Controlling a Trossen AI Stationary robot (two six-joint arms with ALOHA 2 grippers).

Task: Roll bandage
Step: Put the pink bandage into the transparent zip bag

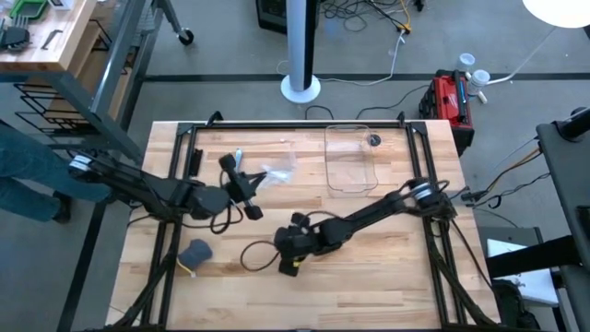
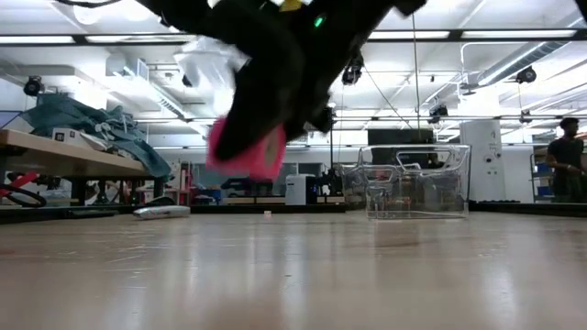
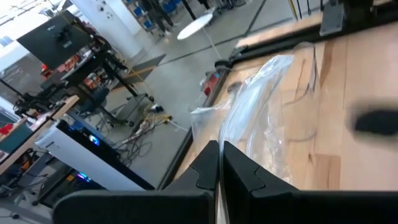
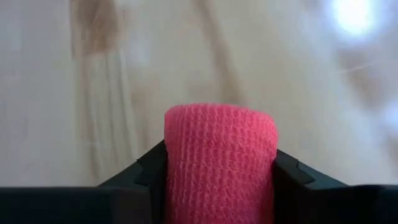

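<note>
The bandage is a compact pink roll held in my right gripper, above the near middle of the table. The low view shows the roll well above the wood. My left gripper sits left of centre, shut on a clear crinkled plastic bag. In the left wrist view the bag trails away from the shut fingers. My left gripper pinches an edge of the plastic bag between its two shut fingers, coming nearly level from the table's left. The bag streams out beyond the fingertips, crumpled; in the low view it is high off the table. My right gripper pinches the bandage roll on two opposite sides between its fingers. The fingers slant down from the table's right. The roll stands out past the fingertips and is lifted clear of the table.
A clear plastic container stands at the far middle of the table, also seen in the low view. A dark grey-blue lump and a looped black cable lie near my right gripper. A person stands far off.
</note>
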